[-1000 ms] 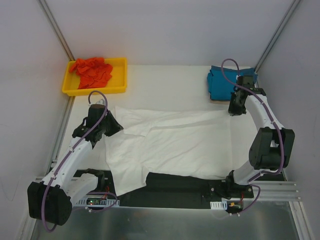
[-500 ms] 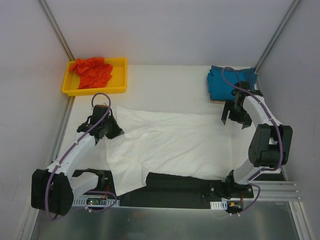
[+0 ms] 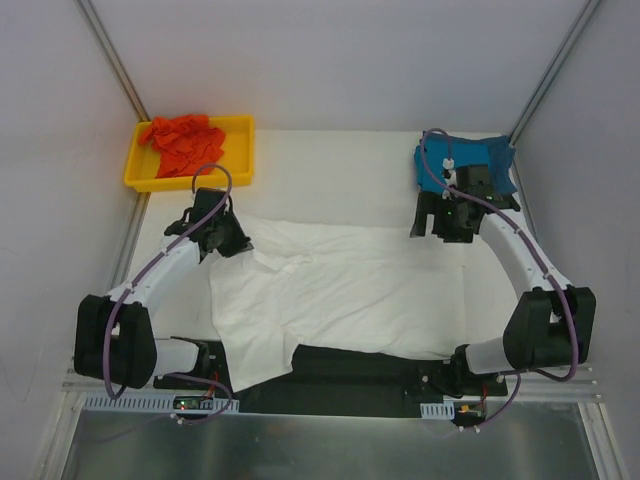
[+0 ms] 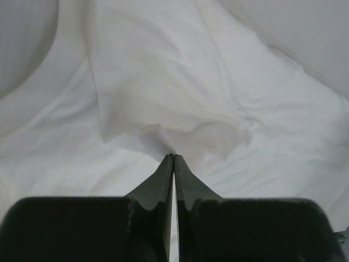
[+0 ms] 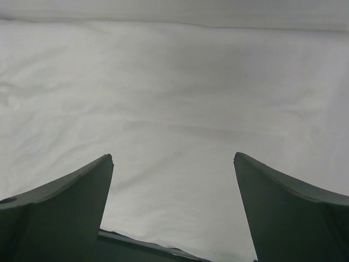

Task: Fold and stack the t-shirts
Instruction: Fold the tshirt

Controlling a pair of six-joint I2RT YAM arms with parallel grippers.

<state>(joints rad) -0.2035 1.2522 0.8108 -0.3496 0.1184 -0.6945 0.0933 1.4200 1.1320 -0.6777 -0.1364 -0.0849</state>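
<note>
Pinching a small tuft of the white shirt, the left pincer is seen with its jaws pressed tight together on the cloth, at the shirt's far left corner and near the left edge of the table. The right pincer is held wide open with nothing in it, over the shirt's far right corner. The white shirt is spread, rumpled, across the middle of the table. A blue shirt is laid folded in the far right corner, and an orange shirt is heaped in a yellow tray in the far left corner. The first fold of the white shirt is judged to be in preparation, with only one corner gripped. The right pincer would probably have to be lowered and closed on its corner before both are lifted together.
</note>
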